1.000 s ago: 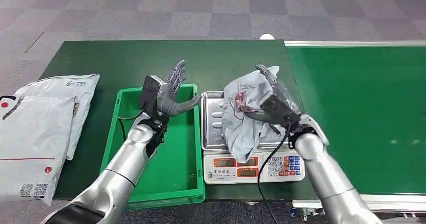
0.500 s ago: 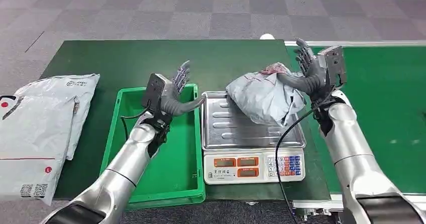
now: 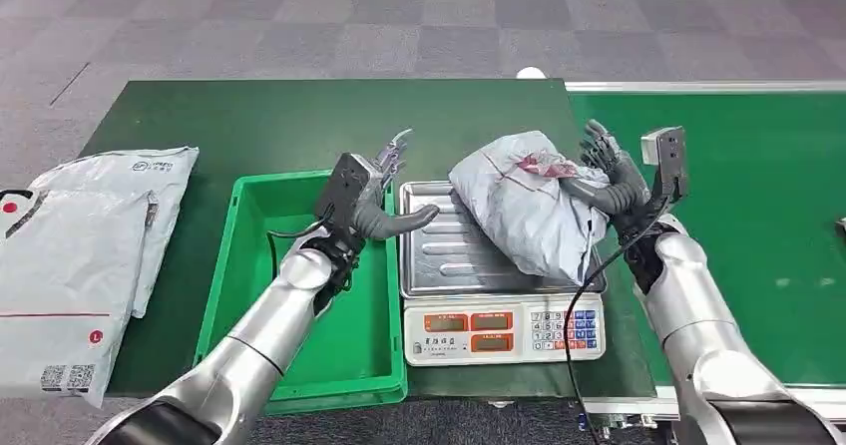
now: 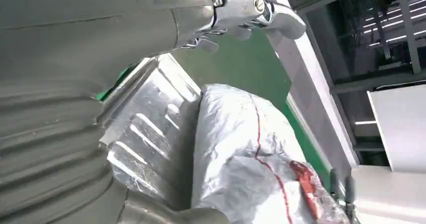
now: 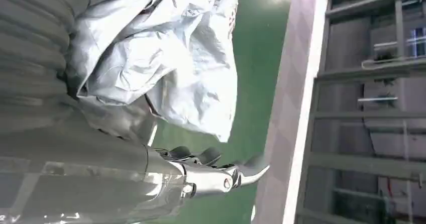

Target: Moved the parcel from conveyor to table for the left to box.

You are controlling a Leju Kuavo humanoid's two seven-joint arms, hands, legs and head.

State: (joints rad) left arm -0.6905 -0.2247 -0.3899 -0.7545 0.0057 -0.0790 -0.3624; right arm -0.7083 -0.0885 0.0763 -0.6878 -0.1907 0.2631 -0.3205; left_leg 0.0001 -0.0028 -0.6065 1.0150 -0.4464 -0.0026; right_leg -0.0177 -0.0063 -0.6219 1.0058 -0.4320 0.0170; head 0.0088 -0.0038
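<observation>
Head view gives you the lay of it: the dark green table (image 3: 249, 116) runs wide across the middle, bare along its far edge, with grey carpet tiles (image 3: 299, 26) beyond. Butted against its right side you've got the brighter green conveyor (image 3: 738, 225), open belt nearly all the way out. At the left end, a big flat grey mail bag (image 3: 80, 255) hangs over the table's edge. Next down in size, the green box (image 3: 349, 335) sits just beside the scale (image 3: 499, 295), their rims close together with a narrow gap. Your parcel (image 3: 529, 206), a crumpled grey bag with red marking, lies on the scale's steel pan, slumped toward the right rim and overhanging it. Your right hand (image 3: 614, 181) has its thumb against the parcel's right side, fingers spread open and clear of it; it isn't gripping. Your left hand (image 3: 374, 196) hovers over the box's right wall, fingers spread, thumb reaching over the pan's left edge, holding nothing.
</observation>
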